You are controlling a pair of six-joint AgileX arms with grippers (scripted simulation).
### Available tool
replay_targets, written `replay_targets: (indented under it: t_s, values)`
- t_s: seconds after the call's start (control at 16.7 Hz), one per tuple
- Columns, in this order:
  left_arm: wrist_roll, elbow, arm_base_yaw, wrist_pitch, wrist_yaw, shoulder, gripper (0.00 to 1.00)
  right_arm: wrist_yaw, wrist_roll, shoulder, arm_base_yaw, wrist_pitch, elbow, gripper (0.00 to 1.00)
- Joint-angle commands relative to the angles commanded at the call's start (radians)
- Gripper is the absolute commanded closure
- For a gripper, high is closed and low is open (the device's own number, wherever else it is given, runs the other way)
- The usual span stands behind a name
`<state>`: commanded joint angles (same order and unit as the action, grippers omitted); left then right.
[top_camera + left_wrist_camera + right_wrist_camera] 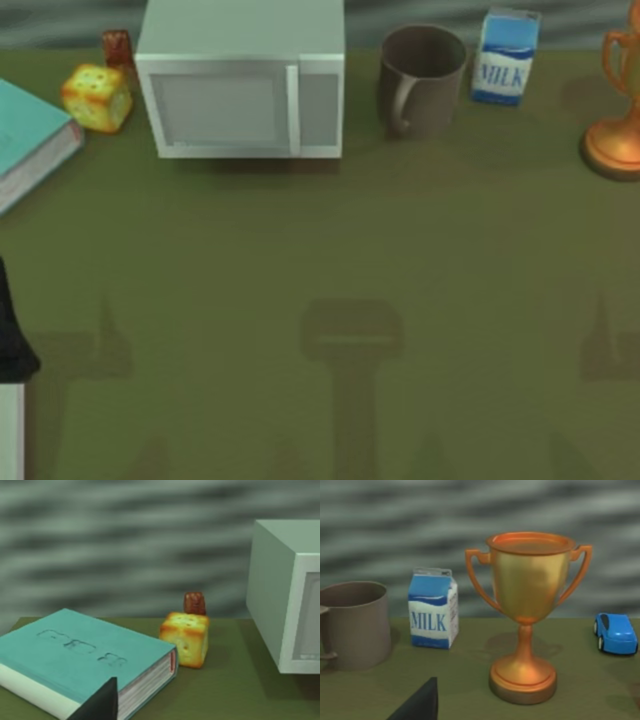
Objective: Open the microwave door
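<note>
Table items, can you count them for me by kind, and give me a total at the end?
Appliances: 1, the microwave.
Drink things: 2, the grey mug and the milk carton.
Books: 1, the teal book.
Toys and ornaments: 2, the gold trophy and the blue toy car.
Small blocks: 2, the yellow cheese-like cube and the reddish-brown piece.
Partly in view: 1, the reddish-brown thing at the right edge of the right wrist view.
Total: at least 9.

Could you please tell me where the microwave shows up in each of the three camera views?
Top view: the microwave stands at the table's back edge, left of centre.
Left wrist view: only its side and front corner show.
Right wrist view: not in it.
Shared landmark: the yellow cheese-like block beside the microwave, in the top and left wrist views.
</note>
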<state>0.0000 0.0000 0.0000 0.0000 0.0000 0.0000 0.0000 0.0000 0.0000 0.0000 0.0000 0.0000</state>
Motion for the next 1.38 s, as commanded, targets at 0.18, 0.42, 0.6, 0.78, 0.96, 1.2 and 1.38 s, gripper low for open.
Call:
replay_targets:
  t_s: [0.18,0.42,0.6,0.78,0.96,1.2,1.38]
  values:
    - [-0.002,0.009,-0.004,-0.005,-0.003,0.01,0.0,0.0,0.0,0.0,0.0,0.0,0.0,0.0]
    - [-0.039,0.139,-0.061,-0.07,-0.039,0.156,0.0,0.0,0.0,0.0,0.0,0.0,0.0,0.0]
    - [-0.096,0.319,-0.135,-0.142,-0.087,0.374,0.0,0.0,0.0,0.0,0.0,0.0,0.0,0.0]
    - [-0.174,0.555,-0.223,-0.215,-0.141,0.669,0.0,0.0,0.0,0.0,0.0,0.0,0.0,0.0]
    - [-0.263,0.819,-0.316,-0.278,-0.195,0.995,0.0,0.0,0.0,0.0,0.0,0.0,0.0,0.0]
    - [-0.375,1.153,-0.435,-0.36,-0.265,1.407,0.0,0.0,0.0,0.0,0.0,0.0,0.0,0.0]
    - [-0.44,1.351,-0.512,-0.427,-0.312,1.664,0.0,0.0,0.0,0.0,0.0,0.0,0.0,0.0]
